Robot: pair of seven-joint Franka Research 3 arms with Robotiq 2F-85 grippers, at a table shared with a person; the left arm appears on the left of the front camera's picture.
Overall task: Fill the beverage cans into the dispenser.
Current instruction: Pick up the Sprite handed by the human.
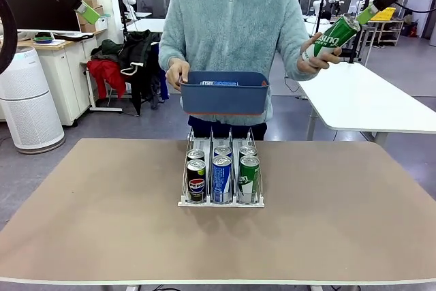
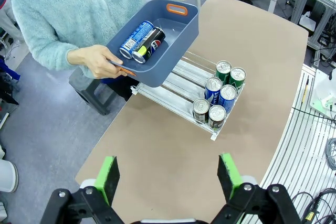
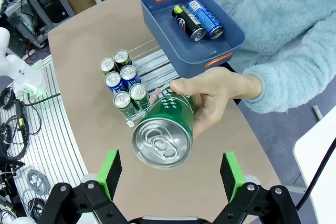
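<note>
The dispenser stands mid-desk with six beverage cans at its near end, two per lane. The person holds a dark blue bin over its far end, with a blue-white can and a black can lying inside. The person's other hand holds a green can just before the right end effector, whose fingers are spread; the left end effector is likewise spread.

Six cans stand in the dispenser mid-bench; past the far edge, a person holds a blue bin and a green can.
</note>
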